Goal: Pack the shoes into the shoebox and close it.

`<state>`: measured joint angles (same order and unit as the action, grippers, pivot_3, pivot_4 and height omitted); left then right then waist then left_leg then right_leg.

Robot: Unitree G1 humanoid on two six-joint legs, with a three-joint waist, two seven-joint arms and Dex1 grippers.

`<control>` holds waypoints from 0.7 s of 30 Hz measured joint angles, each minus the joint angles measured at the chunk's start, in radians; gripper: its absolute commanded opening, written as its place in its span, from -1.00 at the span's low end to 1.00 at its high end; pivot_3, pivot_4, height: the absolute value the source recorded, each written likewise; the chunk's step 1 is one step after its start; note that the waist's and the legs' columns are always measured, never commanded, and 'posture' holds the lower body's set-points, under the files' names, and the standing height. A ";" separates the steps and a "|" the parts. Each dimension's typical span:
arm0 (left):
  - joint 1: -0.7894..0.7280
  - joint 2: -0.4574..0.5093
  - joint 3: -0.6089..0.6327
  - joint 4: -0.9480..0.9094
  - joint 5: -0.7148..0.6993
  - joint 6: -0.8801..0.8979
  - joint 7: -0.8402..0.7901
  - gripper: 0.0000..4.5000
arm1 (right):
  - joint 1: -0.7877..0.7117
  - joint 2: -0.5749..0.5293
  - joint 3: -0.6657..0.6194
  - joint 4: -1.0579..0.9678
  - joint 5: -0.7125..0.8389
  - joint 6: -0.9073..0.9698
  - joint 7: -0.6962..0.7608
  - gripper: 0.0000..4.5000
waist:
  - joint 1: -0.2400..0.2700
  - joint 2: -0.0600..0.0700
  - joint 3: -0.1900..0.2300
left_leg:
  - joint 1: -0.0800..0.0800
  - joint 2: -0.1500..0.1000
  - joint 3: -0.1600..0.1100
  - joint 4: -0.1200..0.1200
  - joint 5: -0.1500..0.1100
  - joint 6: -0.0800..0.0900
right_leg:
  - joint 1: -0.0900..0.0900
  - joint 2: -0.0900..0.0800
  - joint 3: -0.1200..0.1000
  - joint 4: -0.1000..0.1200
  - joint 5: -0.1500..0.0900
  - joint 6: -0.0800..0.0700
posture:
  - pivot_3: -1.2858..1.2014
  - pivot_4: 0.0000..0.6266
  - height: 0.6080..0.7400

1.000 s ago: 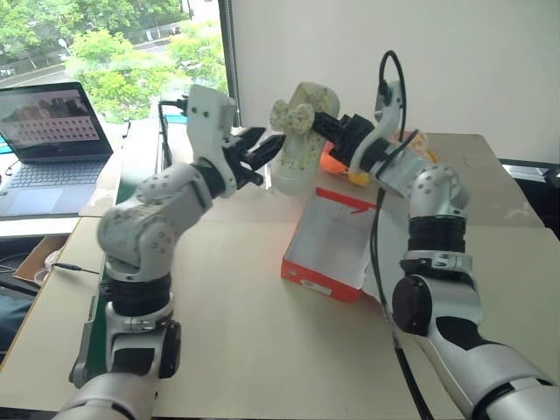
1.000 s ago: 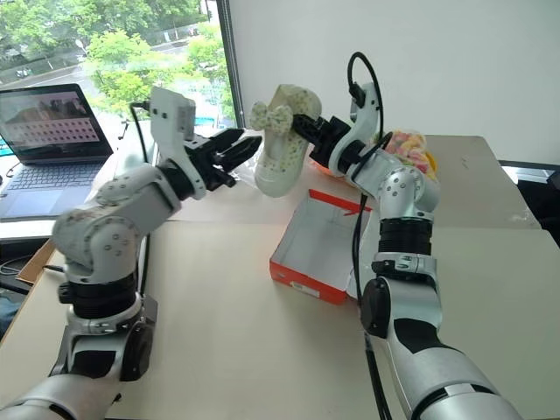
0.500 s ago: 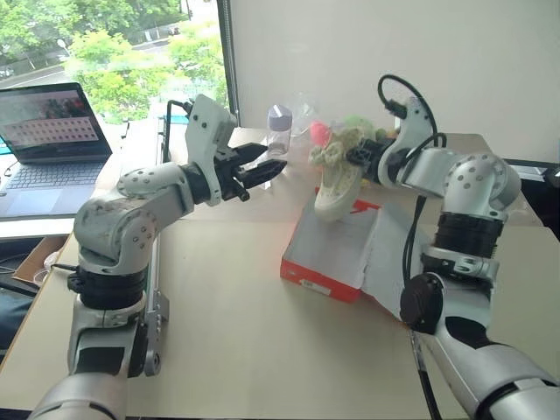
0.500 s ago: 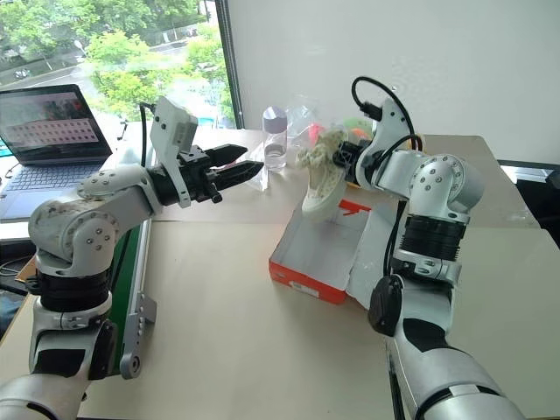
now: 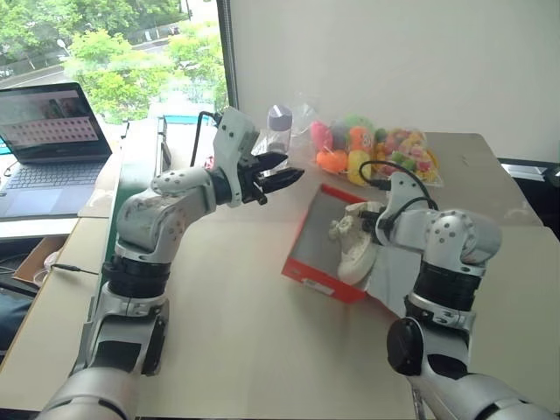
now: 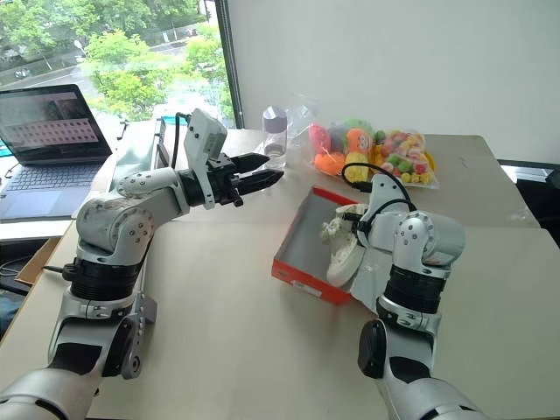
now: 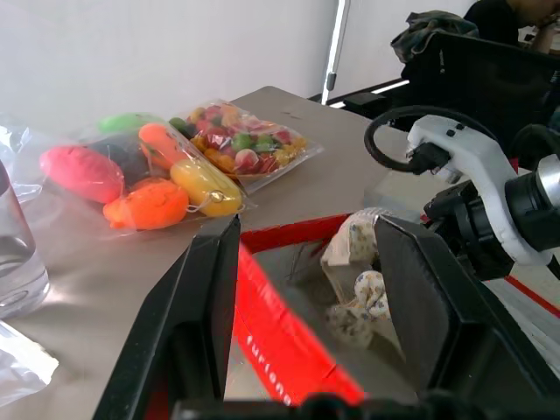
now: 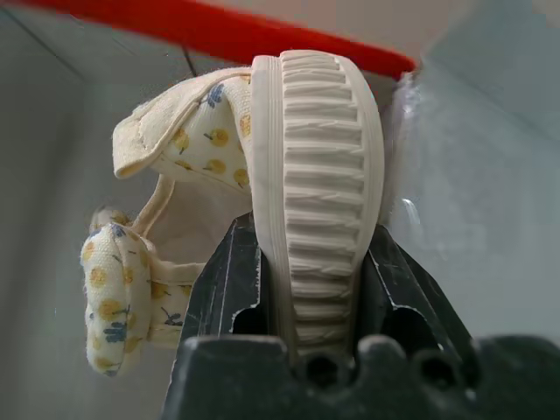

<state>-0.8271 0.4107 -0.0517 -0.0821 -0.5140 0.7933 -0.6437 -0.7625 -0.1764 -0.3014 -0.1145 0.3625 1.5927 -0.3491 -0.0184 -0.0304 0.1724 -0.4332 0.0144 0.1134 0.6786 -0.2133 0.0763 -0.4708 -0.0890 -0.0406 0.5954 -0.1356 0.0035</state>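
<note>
The shoebox (image 5: 311,278), red-orange outside and pale inside, lies open at the middle of the table. One cream shoe (image 5: 353,249) with small flower print and a bow is down inside it, toe tipped toward the box floor. My right gripper (image 5: 374,229) is shut on this shoe; in the right wrist view its fingers (image 8: 229,271) clamp the ribbed sole (image 8: 315,175). My left gripper (image 5: 284,175) hovers above the table just left of the box's far corner. It is open and holds nothing, and it points at the box; the shoe (image 7: 359,280) shows between its fingers (image 7: 206,306).
Two clear bags of colourful toys (image 5: 376,149) lie behind the box near the wall. A clear bottle with a purple cap (image 5: 278,127) stands at the back. A laptop (image 5: 48,131) sits on the desk to the left. The box's flap (image 5: 389,284) lies open under my right arm.
My right gripper has swung down from above the box's far edge and carried the shoe into the box. My left gripper has drifted right and slightly lower toward the box.
</note>
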 measured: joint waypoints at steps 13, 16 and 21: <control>0.003 -0.001 0.007 -0.026 0.003 0.000 0.009 0.15 | 0.041 -0.073 0.202 0.079 -0.123 -0.124 0.141 0.05 | 0.003 0.000 0.000 | 0.008 0.000 -0.001 0.000 -0.001 0.001 | 0.009 -0.001 -0.001 -0.001 -0.003 0.004 | 0.03 -0.52 1.00; 0.009 -0.001 0.007 -0.032 0.003 0.007 0.015 0.15 | 0.038 -0.073 0.212 0.083 -0.146 -0.124 0.154 0.54 | 0.004 0.000 0.000 | 0.007 0.000 -0.001 0.000 -0.001 0.001 | 0.008 -0.001 -0.001 -0.001 -0.003 0.004 | 0.03 -0.52 1.00; 0.011 -0.001 0.007 -0.032 0.004 0.013 0.018 0.15 | -0.032 -0.097 0.212 0.042 -0.157 -0.054 0.191 0.96 | 0.003 0.000 0.000 | 0.007 0.000 -0.001 0.000 -0.001 0.001 | 0.007 0.000 0.000 -0.001 -0.003 0.004 | 0.03 -0.52 1.00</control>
<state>-0.8164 0.4097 -0.0447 -0.1143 -0.5095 0.8062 -0.6256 -0.7949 -0.2733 -0.0893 -0.0722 0.2053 1.5388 -0.1583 -0.0154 -0.0305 0.1724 -0.4261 0.0144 0.1124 0.6787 -0.2141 0.0773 -0.4636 -0.0894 -0.0411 0.5944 -0.1383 0.0073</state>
